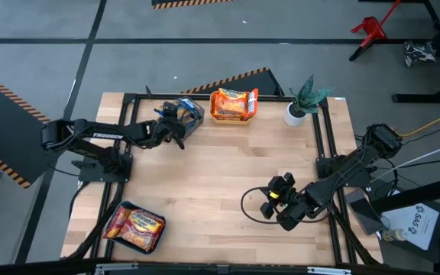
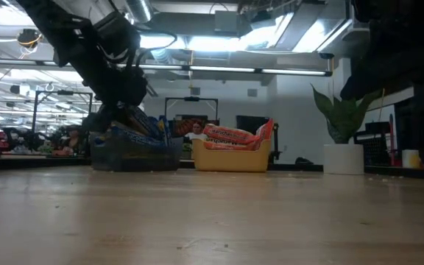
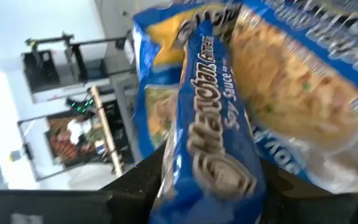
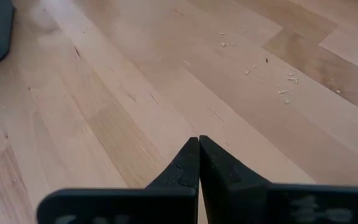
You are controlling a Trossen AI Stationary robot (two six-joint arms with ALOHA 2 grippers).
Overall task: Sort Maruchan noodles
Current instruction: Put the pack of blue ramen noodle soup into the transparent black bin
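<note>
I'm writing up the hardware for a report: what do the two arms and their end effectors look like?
Both arms are dark, jointed and slim. The left arm bears white lettering along one link. The right arm has black cables looping beside it on the table. The right end effector has two matte black fingers tapering to points; the left end effector looks equally black.

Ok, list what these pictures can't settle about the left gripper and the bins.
- Left gripper, high view: fingers hidden among the blue packets; grip unclear.
- Blue Maruchan packet, left wrist view: blurred, fills much of the frame, hiding the grey bin.
- Teal bin, high view: packet count indistinct.
</note>
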